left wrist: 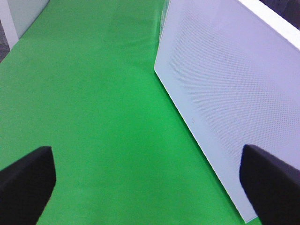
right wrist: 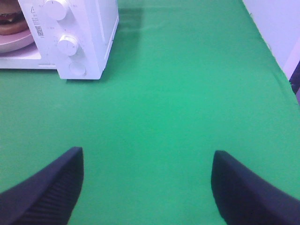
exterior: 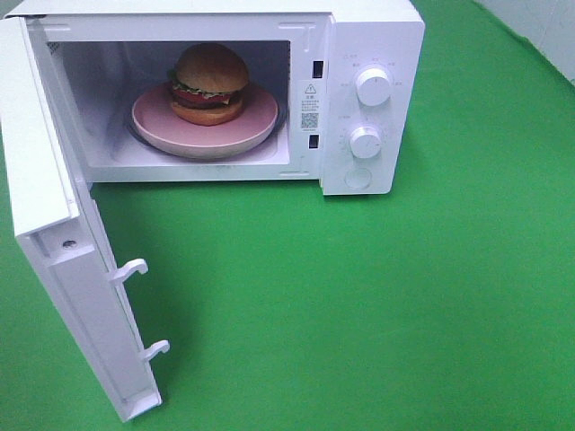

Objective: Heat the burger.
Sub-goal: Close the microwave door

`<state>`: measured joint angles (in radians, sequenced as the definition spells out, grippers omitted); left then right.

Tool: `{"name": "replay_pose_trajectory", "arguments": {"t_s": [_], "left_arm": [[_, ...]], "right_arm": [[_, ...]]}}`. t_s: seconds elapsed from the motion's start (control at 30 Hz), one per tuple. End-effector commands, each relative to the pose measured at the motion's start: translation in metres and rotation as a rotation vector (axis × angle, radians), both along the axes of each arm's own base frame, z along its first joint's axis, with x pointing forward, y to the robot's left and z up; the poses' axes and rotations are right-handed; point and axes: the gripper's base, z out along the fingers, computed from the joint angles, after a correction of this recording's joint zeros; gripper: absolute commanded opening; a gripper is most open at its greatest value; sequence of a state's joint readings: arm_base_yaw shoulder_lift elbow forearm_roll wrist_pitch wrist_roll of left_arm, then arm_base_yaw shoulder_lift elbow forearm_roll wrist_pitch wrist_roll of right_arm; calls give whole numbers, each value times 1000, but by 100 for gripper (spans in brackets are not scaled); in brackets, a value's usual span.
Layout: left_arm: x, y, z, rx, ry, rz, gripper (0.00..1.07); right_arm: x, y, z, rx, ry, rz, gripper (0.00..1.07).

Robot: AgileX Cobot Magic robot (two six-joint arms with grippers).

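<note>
**Burger inside the open microwave, both grippers wide and empty**

In the high view, the burger (exterior: 210, 83) sat inside the white microwave (exterior: 373, 36), resting on the pink plate (exterior: 260, 130) in the middle of the cavity. The microwave stood at about 11 o'clock on the green cloth (exterior: 386, 305). Its door (exterior: 54, 233) hung fully open, running from the hinge side toward 7 o'clock, with two latch hooks (exterior: 133, 268) facing the cloth. Two round knobs (exterior: 373, 87) were stacked on the control panel at 3 o'clock of the cavity.

Your left gripper (left wrist: 150, 187) had its jaws spread wide with nothing between them, just beside the door's outer face (left wrist: 225, 93). Your right gripper (right wrist: 147, 187) was also spread wide and held nothing, over bare cloth and well apart from the microwave's panel side.
</note>
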<state>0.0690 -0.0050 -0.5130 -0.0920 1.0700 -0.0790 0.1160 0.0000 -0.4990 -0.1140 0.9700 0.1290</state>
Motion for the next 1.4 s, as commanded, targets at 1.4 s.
{"name": "replay_pose_trajectory", "arguments": {"t_s": [1.4], "left_arm": [[1,0,1,-7,-1,0,100]], "right_arm": [[-4,0,-1,1,-36,-6,73]]}}
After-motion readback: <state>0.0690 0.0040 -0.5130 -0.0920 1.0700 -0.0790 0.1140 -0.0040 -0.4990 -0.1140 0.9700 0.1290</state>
